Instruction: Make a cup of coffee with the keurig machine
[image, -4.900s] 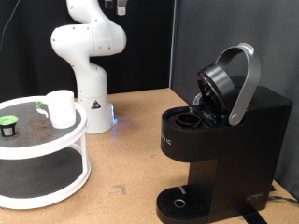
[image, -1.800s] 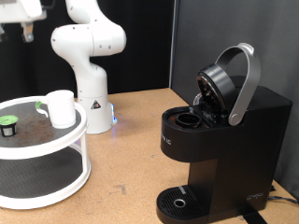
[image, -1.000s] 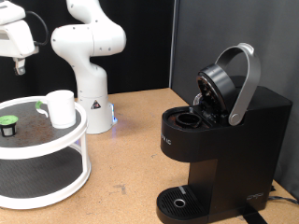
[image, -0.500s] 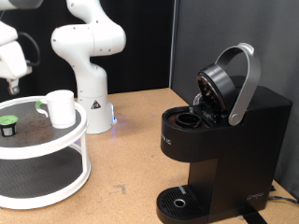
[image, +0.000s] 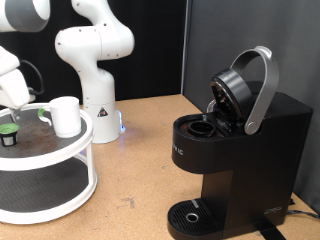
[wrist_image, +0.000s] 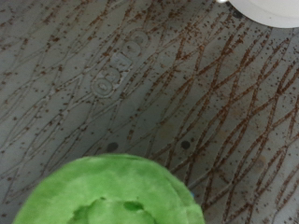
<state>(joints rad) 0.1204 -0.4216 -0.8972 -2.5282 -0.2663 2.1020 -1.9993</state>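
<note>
We judge the coffee job barely begun: the keurig machine (image: 235, 140) stands at the exterior view's right with its lid up, its pod chamber looks empty and nothing sits on its drip tray. The cup (image: 65, 115) still sits on the top tier of the white rack (image: 60, 190) at the left, beside a green-topped pod (image: 9, 132) (wrist_image: 112, 191). Our gripper (image: 14, 88) hangs just above that pod, fingers hidden, so we cannot tell whether they are apart or together.
</note>
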